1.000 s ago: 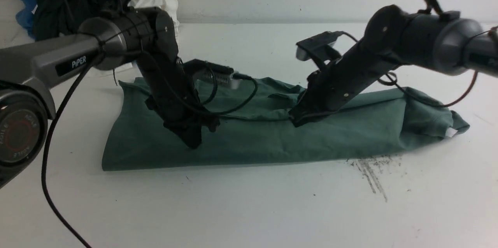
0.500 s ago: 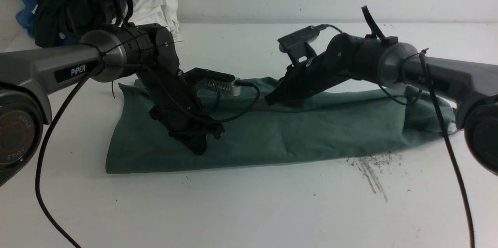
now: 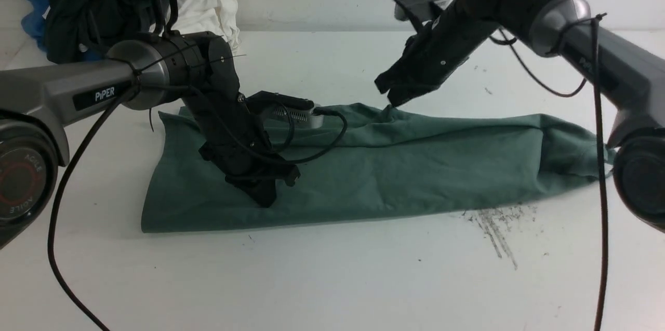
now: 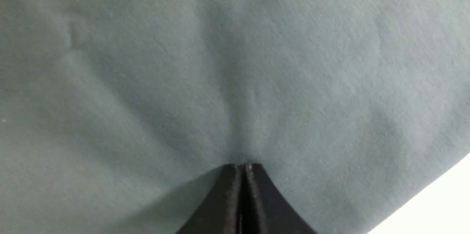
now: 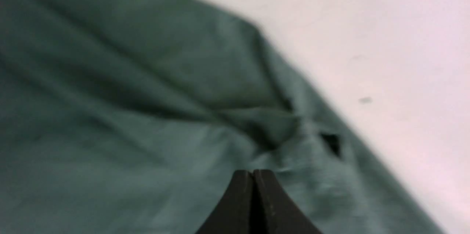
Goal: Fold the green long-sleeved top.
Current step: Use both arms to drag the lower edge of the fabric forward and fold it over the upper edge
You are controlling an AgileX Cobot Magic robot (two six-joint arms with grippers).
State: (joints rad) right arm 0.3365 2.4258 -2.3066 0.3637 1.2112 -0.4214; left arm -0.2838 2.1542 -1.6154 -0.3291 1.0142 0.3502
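The green long-sleeved top [image 3: 415, 175] lies on the white table [image 3: 332, 279] as a long folded band running left to right. My left gripper [image 3: 265, 200] is shut, its tips pressed down on the top's left part. In the left wrist view the cloth [image 4: 147, 79] creases away from the closed tips of the left gripper [image 4: 240, 166]. My right gripper [image 3: 393, 100] is shut and raised just above the top's far edge near the middle. In the right wrist view the right gripper [image 5: 253, 171] hangs over wrinkled cloth [image 5: 110, 116] with a pinch of the cloth between its jaws.
A heap of dark clothes [image 3: 98, 3] sits at the back left corner, with a white garment [image 3: 208, 9] and a blue one [image 3: 28, 3] beside it. Dark scuff marks [image 3: 496, 227] cross the table in front of the top's right end. A wall closes off the back.
My right arm has lifted off the middle of the top and swung up and back to its far edge. The left gripper has stayed pressed on the cloth.
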